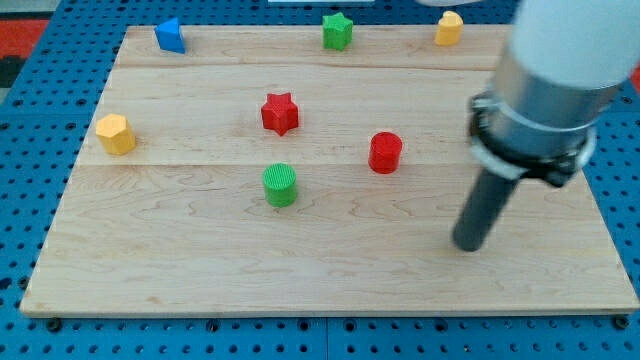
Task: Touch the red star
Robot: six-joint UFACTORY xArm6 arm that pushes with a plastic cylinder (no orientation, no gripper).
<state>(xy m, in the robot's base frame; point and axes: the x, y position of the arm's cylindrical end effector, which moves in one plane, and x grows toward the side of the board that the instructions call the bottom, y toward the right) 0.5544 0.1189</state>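
The red star point(280, 113) lies on the wooden board point(200, 260), a little left of the middle. My tip point(468, 243) rests on the board at the view's lower right, far to the right of and below the star. A red cylinder point(385, 152) stands between the star and my tip, nearer the star's height. Nothing touches the star.
A green cylinder point(281, 185) stands below the star. A yellow hexagon block point(116, 134) is at the left edge. Along the top edge are a blue block point(170, 35), a green star point(338, 30) and a yellow block point(449, 28). The arm's body fills the upper right.
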